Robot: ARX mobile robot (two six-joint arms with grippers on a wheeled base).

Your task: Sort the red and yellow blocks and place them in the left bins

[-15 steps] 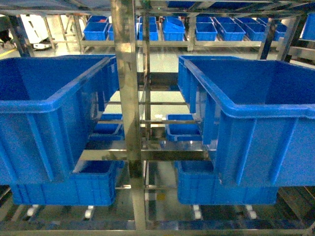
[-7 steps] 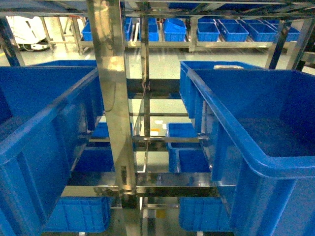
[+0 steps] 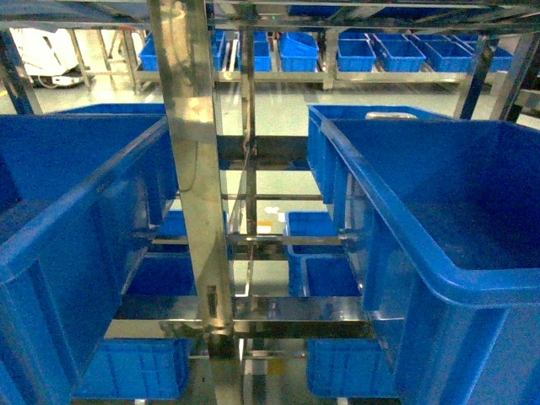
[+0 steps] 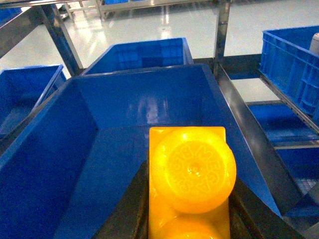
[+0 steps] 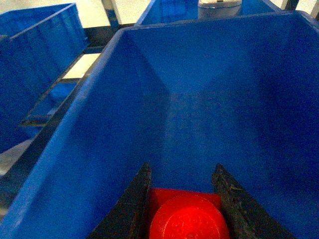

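Left wrist view: the yellow block is held between the dark jaws of the left gripper, one jaw pressed to each side, jaws parted only by the block's width. Its round embossed stud faces the camera; a second stud is partly seen at the lower edge. The block is suspended over the open interior of a deep blue bin. Further blue bins are seen beyond it and to either side, seated on steel rack rails.

Right wrist view: the red block is clamped between the two jaws of the right gripper, closed to the block's width, its single round stud toward the camera. It is held above the inside of another deep blue bin; the bin floor below appears bare. A pale object at the far rim is too cropped to identify.

Head view: neither gripper nor block is visible. A large blue bin is seen at left and at right, separated by a steel upright. More bins are stacked on lower shelves and on distant racks.
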